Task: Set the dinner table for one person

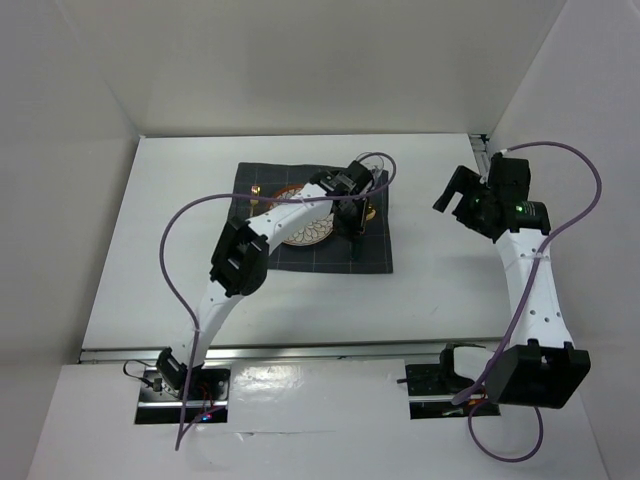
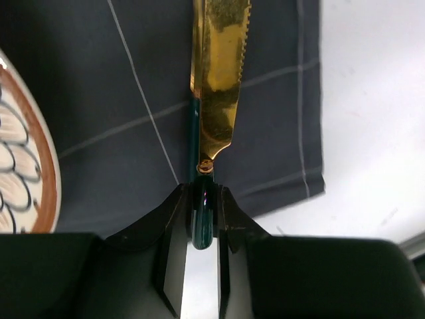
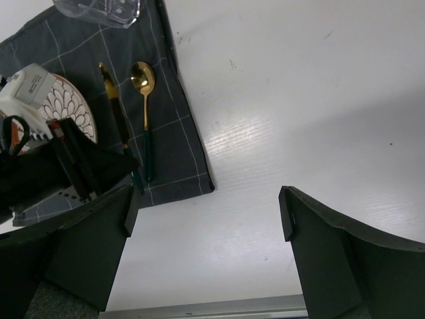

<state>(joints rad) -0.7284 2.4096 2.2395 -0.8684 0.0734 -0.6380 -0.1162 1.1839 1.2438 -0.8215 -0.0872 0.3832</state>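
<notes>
Clamping the gold knife [image 2: 219, 80] by its handle in my left gripper [image 2: 204, 199] over the checked cloth [image 2: 99, 80], I hold my right gripper [image 3: 209, 199] spread above the dinner table [image 3: 299, 86].

Shot from high behind the near edge, looking down across the whole table [image 1: 150, 250]. From the left wrist, tight on knife [image 2: 219, 80] and cloth [image 2: 119, 100]. From the right wrist, farther off and slantwise, taking in the same cloth, knife and plate [image 3: 76, 109].
</notes>
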